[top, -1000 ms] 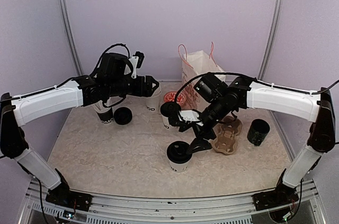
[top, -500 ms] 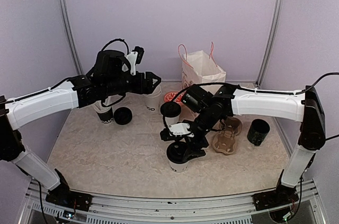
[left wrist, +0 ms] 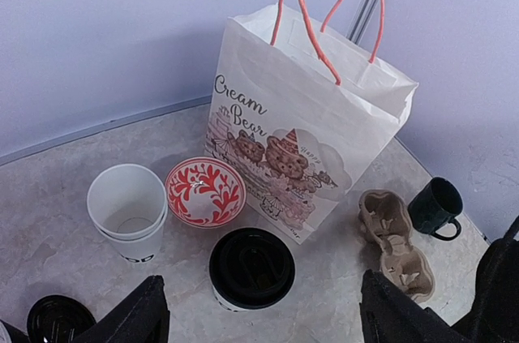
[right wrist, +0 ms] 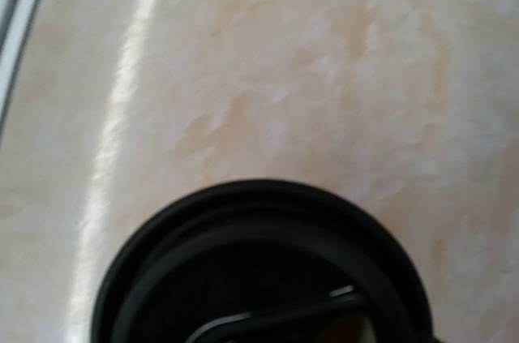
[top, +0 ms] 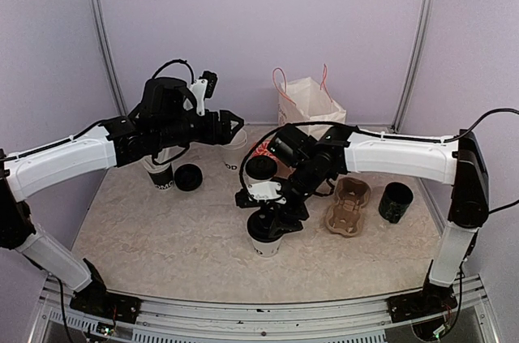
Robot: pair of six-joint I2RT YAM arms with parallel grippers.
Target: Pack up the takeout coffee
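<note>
Near the worktop's (top: 162,237) front, 1 lidded cup (top: 264,244) stands between the right pincer's (top: 270,215) fingers; clenched or not, I cannot tell. Left pincer (top: 231,127) hangs released. Probably light, crushable paper: take it gently mid-wall, under the lid (right wrist: 259,270).

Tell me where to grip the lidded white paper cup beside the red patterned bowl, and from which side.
Take the lidded white paper cup by its paper wall just under the lid, jaws level. It stands upright and round. Probably come from the side facing the left wrist camera: the white paper bag stands behind it, the red patterned bowl beside it.
</note>
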